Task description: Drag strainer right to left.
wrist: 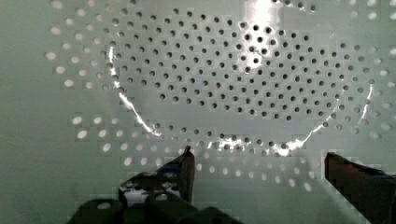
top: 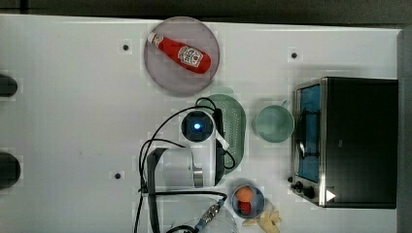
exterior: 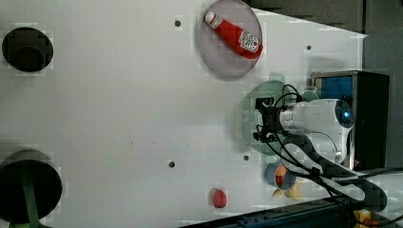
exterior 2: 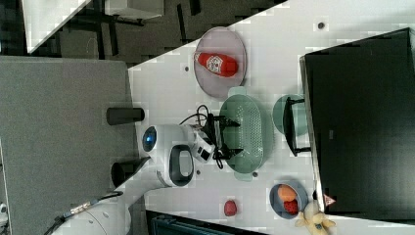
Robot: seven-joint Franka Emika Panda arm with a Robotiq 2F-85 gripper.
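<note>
White tabletop (top: 73, 121) spans top view, glossy, lit evenly from above, soft glare patches. Small dark screw holes (top: 126, 47) dot surface. Dark strip of floor (top: 194, 6) runs along top view's 12 o'clock edge; grey band (top: 404, 121) at 3 o'clock. Two black round mounts (exterior: 27, 49) at left view's 9 to 10 and 7 to 8 o'clock. Right view: grey panel (exterior 2: 58, 147) fills 9 o'clock side, dark floor with table legs (exterior 2: 147, 24) at 11 to 12 o'clock, second white surface (exterior 2: 49, 19) at 11 o'clock corner.

White arm (top: 194, 160) bent forward, pincer (wrist: 257, 161) pointing down, apparently straight, fingers (wrist: 187, 168) spread wide apart.
</note>
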